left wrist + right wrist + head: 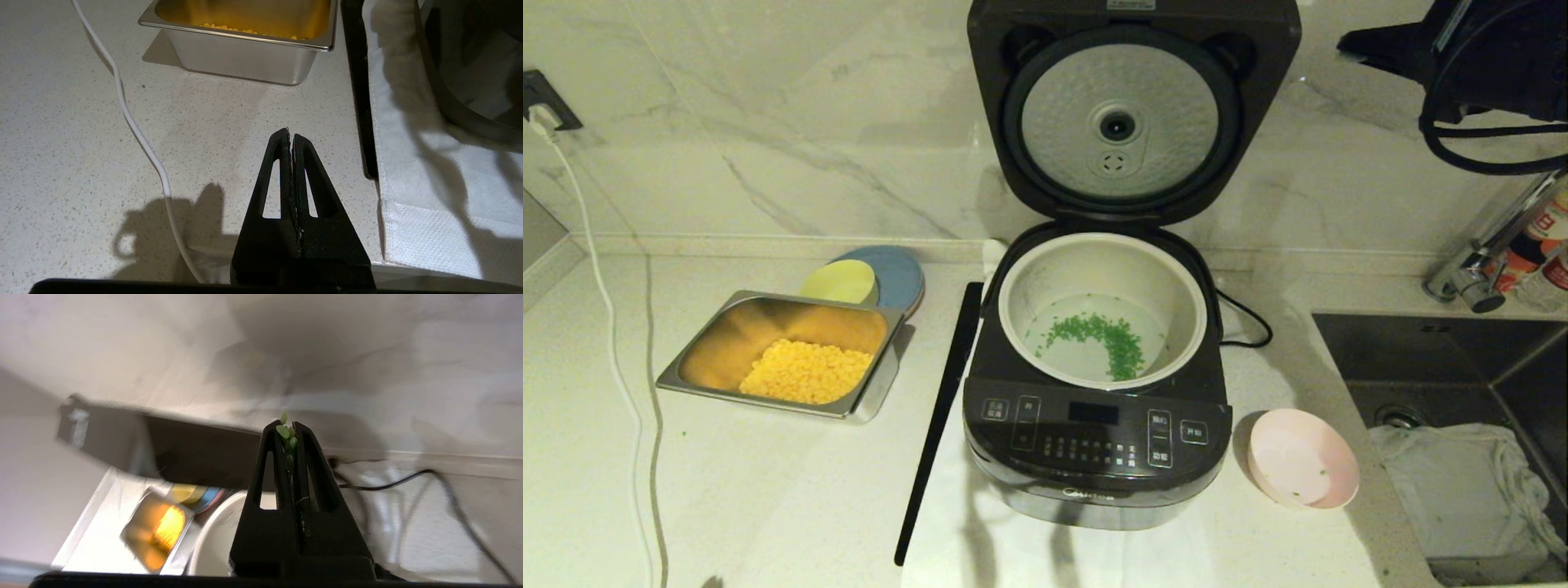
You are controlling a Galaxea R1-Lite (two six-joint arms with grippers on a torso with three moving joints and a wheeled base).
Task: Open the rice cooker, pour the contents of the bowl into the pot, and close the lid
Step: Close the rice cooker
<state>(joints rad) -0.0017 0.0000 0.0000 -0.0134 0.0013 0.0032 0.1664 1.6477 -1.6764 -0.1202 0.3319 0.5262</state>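
Green bits (1104, 336) lie in the pot (1045, 263), pink bowl (1303, 468) right of the rice cooker (1094, 457); I'd bring my right gripper (288, 428) — fingers pressed together, flecks stuck between — over the raised lid (1131, 114) and press down evenly; left gripper (289, 136) closed, parked left of the cooker.

You can read one brand only: "Midea" in pale letters on the lower front edge of the rice cooker (1097, 457). Its button panel (1094, 429) has Chinese labels, too small to make out. Bottles (1543, 245) by the tap carry red/white labels w/ characters, illegible.
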